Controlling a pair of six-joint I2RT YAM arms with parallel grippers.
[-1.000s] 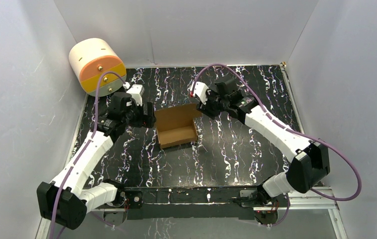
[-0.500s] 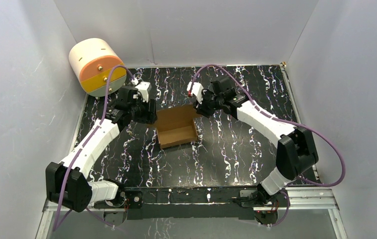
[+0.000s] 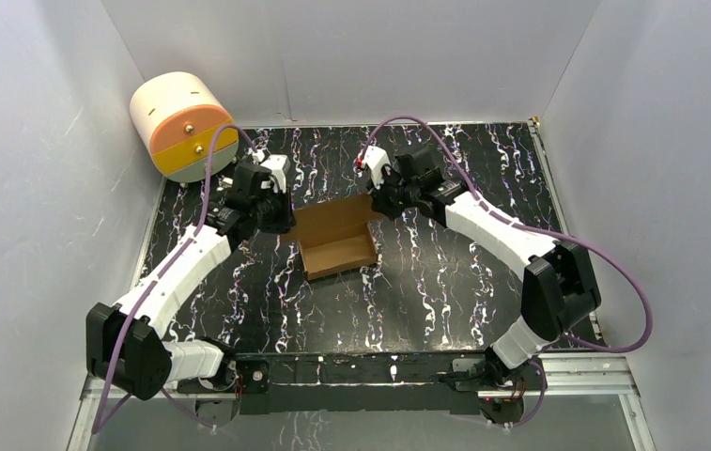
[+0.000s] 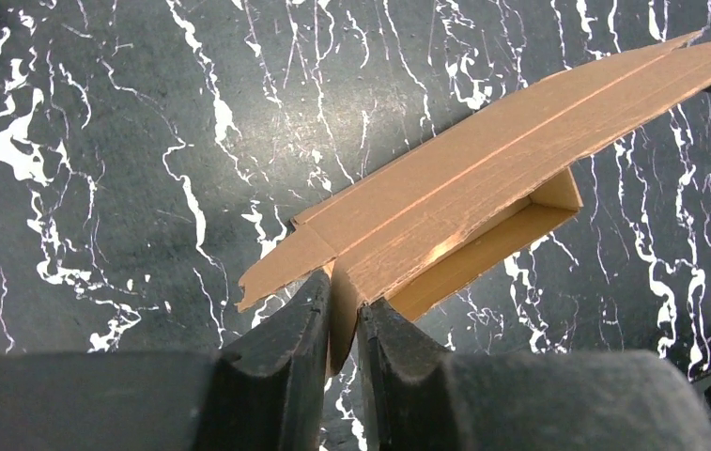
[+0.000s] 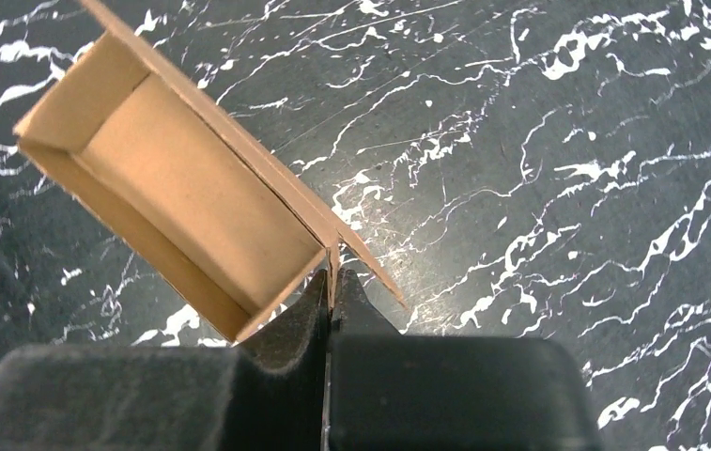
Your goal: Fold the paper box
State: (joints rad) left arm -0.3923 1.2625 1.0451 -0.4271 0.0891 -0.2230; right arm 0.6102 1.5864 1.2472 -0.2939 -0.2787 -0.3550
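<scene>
A cream, orange and yellow cylindrical drawer unit [image 3: 182, 127] lies on its side at the far left corner of the black, white-veined worktop [image 3: 445, 282], partly overhanging the edge. Near it, the left gripper [image 4: 342, 303] has its jaws nearly closed, pinching the left end of the back panel of the open-topped, plain brown cardboard paper box [image 3: 335, 237] where a small flap sticks out. From above, the wrist housing hides those fingertips. The paper box sits at the worktop's middle, slightly towards the far edge, its back panel raised. In the left wrist view its far end runs off the frame. The right gripper [image 5: 332, 282] is closed tight on a thin cardboard edge at the box's far right corner. Which panel it holds is hard to make out.
</scene>
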